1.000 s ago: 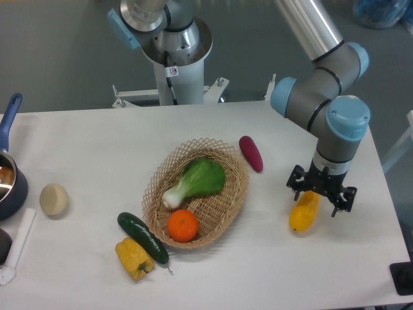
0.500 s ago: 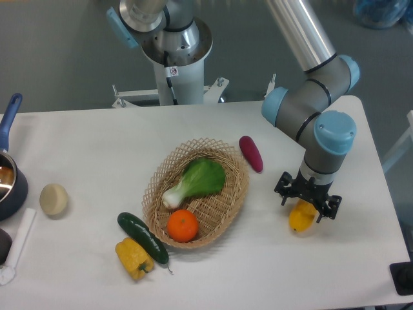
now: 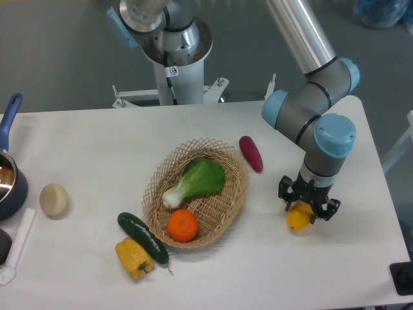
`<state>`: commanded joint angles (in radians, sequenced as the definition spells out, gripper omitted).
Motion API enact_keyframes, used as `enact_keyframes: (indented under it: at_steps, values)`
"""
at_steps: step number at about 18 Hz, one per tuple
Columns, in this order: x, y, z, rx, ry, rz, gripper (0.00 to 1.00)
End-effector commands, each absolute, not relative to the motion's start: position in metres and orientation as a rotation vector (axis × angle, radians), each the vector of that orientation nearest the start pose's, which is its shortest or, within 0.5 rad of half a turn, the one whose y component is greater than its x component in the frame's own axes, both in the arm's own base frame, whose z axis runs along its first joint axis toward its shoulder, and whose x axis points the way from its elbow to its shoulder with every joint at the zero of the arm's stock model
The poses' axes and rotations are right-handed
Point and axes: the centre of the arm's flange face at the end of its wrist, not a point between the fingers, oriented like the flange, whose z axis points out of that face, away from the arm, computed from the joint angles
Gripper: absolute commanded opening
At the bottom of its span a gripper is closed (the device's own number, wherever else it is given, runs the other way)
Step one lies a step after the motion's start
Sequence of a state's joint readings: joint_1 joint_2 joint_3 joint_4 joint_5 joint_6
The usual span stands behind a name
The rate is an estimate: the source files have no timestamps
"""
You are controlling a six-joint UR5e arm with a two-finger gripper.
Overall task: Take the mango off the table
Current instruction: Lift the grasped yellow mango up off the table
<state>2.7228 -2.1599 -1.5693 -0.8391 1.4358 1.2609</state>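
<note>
The mango (image 3: 299,220) lies on the right part of the white table (image 3: 97,142). It is yellow, and only its near end shows from under the gripper. My gripper (image 3: 308,204) hangs straight down over the mango's far half. Its black fingers (image 3: 284,192) are spread to either side of the fruit, so the gripper is open. I cannot tell whether the fingers touch the fruit. The mango rests on the table.
A wicker basket (image 3: 227,194) at mid-table holds a green leafy vegetable (image 3: 197,181) and an orange (image 3: 182,226). A purple vegetable (image 3: 251,154) lies just right of the basket. A cucumber (image 3: 142,237) and yellow pepper (image 3: 133,258) lie front left. A pale round item (image 3: 53,199) and a blue pot (image 3: 10,187) sit far left.
The gripper has moved a little left and down onto the mango, covering more of it. The mango has stayed in its place on the table.
</note>
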Motion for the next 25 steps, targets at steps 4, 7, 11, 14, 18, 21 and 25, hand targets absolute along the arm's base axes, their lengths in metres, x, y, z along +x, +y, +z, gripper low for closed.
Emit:
enact_keyframes:
  at_steps: [4,7,11,14,18,21,25]
  values:
    - [-0.564,0.411,0.25,-2.925,0.17,0.208,0.22]
    - [-0.552,0.414,0.309,-2.87,0.187,0.309,0.22]
    - [-0.529,0.426,0.393,-2.689,0.086,0.352,0.22]
    - [-0.518,0.434,0.436,-2.542,-0.011,0.293,0.22]
    - [-0.508,0.43,0.457,-2.52,-0.046,0.293,0.22]
    - [-0.508,0.423,0.458,-2.521,-0.058,0.296,0.22]
    - [-0.512,0.418,0.462,-2.517,-0.067,0.309,0.22]
